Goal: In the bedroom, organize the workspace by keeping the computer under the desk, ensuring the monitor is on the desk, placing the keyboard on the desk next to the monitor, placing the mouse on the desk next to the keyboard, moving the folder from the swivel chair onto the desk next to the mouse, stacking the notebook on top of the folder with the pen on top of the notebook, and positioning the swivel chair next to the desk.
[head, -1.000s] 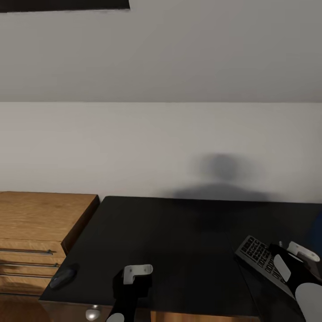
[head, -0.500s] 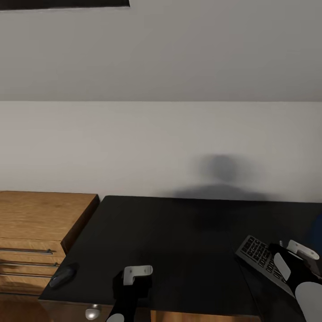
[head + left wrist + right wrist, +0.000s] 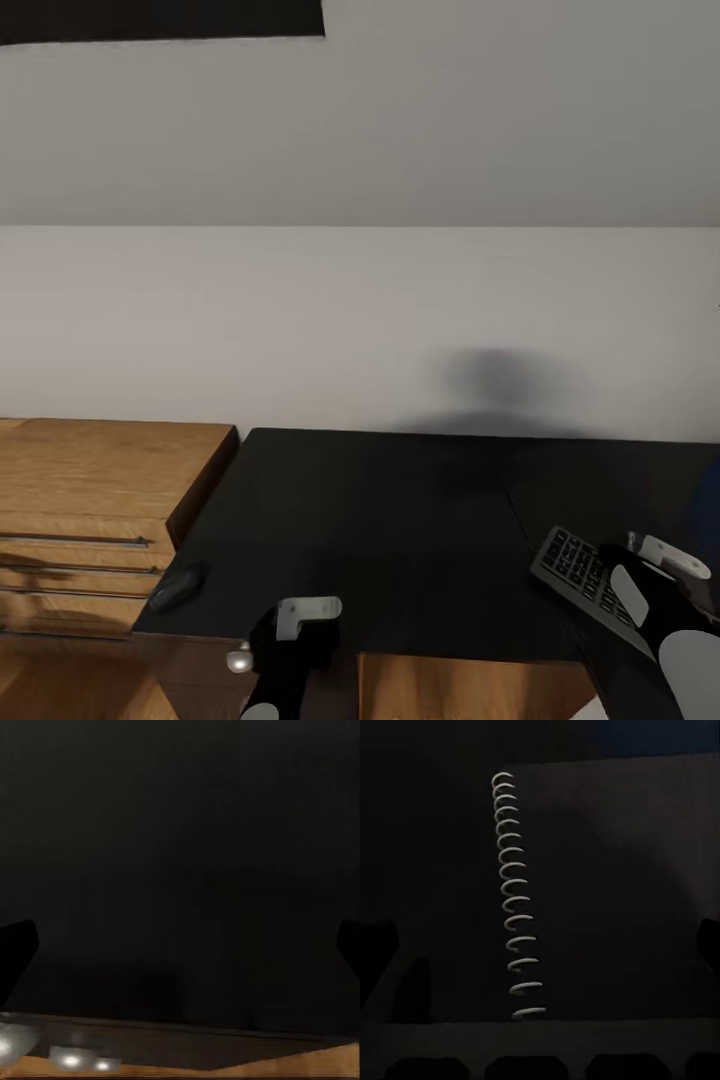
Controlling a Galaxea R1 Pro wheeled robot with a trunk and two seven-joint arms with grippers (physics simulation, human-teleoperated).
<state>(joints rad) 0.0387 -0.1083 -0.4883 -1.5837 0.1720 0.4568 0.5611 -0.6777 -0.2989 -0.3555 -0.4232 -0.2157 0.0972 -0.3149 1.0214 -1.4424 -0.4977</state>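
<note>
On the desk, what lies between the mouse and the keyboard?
In the head view, bare black desk lies between the mouse and the keyboard; the left gripper hangs by the front edge.

I see a wooden dresser (image 3: 95,470) standing at the left, with its side close to the black furniture beside it. Its flat top is bare and shows a warm grain. I count 4 slim metal bar handles (image 3: 75,541) running across its drawer fronts, one under the other, the lower ones partly in shade. Behind everything runs a plain pale wall (image 3: 360,320), and I make out a soft, rounded grey shadow (image 3: 495,385) cast low on it, right of centre. Up in the top left corner sits a dark rectangular panel (image 3: 160,18), cut off by the edge, and I can't tell what it is.
</note>
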